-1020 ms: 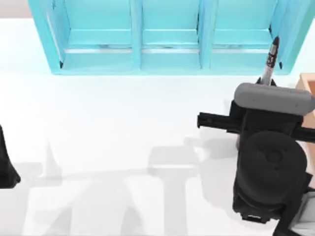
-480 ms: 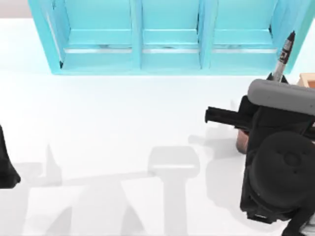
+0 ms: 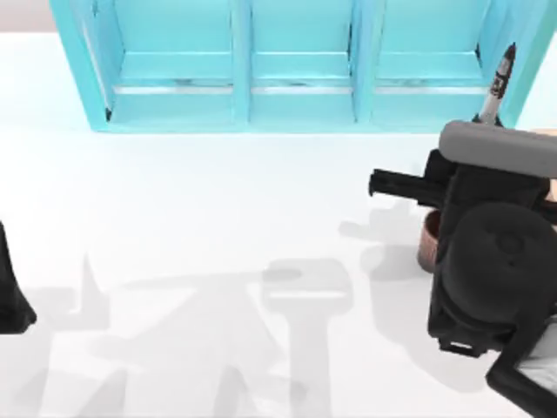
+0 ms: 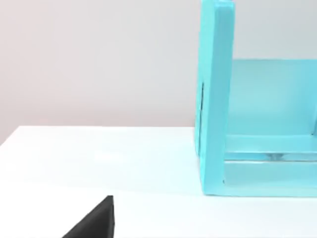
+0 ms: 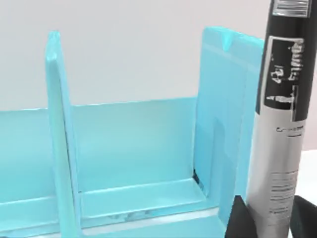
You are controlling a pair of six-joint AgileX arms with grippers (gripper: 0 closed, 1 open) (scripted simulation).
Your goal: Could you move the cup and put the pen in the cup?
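White tabletop (image 3: 218,218) runs under everything we see, with a pale wall behind it and a turquoise shelf unit (image 3: 296,65) standing along the far edge, split by upright dividers into open compartments.

Our right gripper (image 5: 262,220) is clamped on the pen (image 5: 280,124). In the right wrist view the dark fingers (image 5: 240,218) press against the lower part of the grey-white barrel from either side, and the barrel rises upright between them, printed text and a black band on it. From above, the pen (image 3: 496,87) pokes out beyond the grey top of the right arm's wrist, its black tip leaning toward the far right and lying over the right end of the shelf unit. The right gripper (image 3: 484,122) itself sits at the right side of the table, near the shelf, with the bulky black wrist body covering the nearer ground.

The cup (image 3: 430,239) shows as a copper-brown sliver with a dark rim, standing on the table at the right, tucked just under the left edge of the right arm's black housing. Most of it is hidden, so we cannot tell whether the pen's lower end is over its mouth.

Our left arm (image 3: 13,292) is parked at the table's left edge, a black shape only; whether its jaws are open or closed we cannot tell.
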